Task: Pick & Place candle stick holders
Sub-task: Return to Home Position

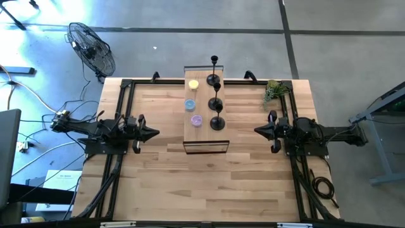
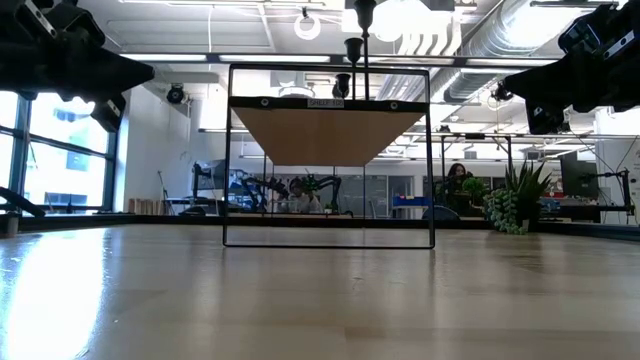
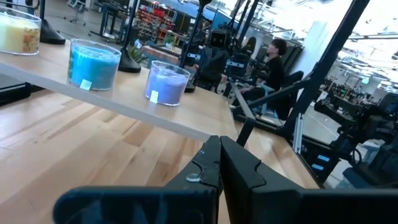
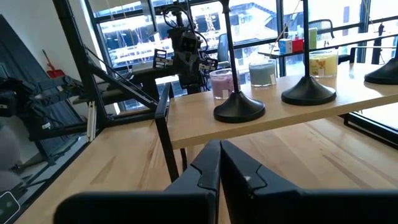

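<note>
Wood table, shelf toward 12 o'clock: candle stick holders line its 3 o'clock edge, probably light, stiff, tippy, so pinch stem low; left gripper, right gripper clenched empty.

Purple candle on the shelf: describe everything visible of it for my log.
The purple candle is a short, clear glass jar filled with pale lavender wax, with a small white label low on its side and no lid visible. It stands upright on the wooden shelf, last in the row of three candles, next to the blue candle but apart from it. The nearest candle stick holder stands beside it, not touching. Only the shelf touches it.
</note>
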You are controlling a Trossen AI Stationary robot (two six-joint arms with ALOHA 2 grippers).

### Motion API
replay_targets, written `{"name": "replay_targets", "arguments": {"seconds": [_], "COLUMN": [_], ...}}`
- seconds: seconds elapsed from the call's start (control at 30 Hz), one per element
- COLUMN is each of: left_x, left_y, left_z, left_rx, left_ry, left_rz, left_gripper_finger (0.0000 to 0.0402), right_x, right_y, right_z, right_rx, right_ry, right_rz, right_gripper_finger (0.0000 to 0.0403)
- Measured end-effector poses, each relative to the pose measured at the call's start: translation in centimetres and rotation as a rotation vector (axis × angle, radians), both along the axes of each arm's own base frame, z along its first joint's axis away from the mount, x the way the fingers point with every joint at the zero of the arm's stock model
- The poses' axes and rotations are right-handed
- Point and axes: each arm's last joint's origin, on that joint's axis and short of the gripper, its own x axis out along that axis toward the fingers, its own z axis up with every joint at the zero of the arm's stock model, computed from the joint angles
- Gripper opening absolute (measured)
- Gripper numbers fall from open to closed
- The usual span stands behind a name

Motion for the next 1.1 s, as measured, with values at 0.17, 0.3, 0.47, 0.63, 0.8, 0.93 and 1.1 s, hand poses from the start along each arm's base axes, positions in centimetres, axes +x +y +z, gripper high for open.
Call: {"name": "replay_targets", "arguments": {"seconds": [0.17, 0.3, 0.47, 0.63, 0.8, 0.93, 1.1], "left_x": [0.0, 0.0, 0.0, 0.0, 0.0, 0.0, 0.0], "left_y": [0.0, 0.0, 0.0, 0.0, 0.0, 0.0, 0.0], "left_z": [0.0, 0.0, 0.01, 0.01, 0.01, 0.01, 0.01], "left_rx": [0.0, 0.0, -0.001, 0.0, -0.001, -0.001, -0.001], "left_ry": [0.0, 0.0, -0.001, -0.001, -0.001, -0.001, -0.001], "left_rz": [0.0, 0.0, 0.001, 0.001, 0.001, 0.001, 0.001], "left_gripper_finger": [0.0001, 0.0001, 0.0001, 0.0001, 0.0001, 0.0001, 0.0001], "right_x": [0.0, 0.0, 0.0, 0.0, 0.0, 0.0, 0.0], "right_y": [0.0, 0.0, 0.0, 0.0, 0.0, 0.0, 0.0], "right_z": [0.01, 0.01, 0.0, 0.0, 0.0, 0.0, 0.0], "right_rx": [0.0, 0.0, 0.0, 0.0, 0.0, 0.001, 0.001], "right_ry": [-0.001, -0.001, -0.001, -0.001, -0.001, -0.001, -0.001], "right_rz": [0.001, 0.001, 0.002, 0.002, 0.002, 0.002, 0.002], "right_gripper_finger": [0.0007, 0.0007, 0.0009, 0.0005, 0.0003, 0.0005, 0.0002]}}
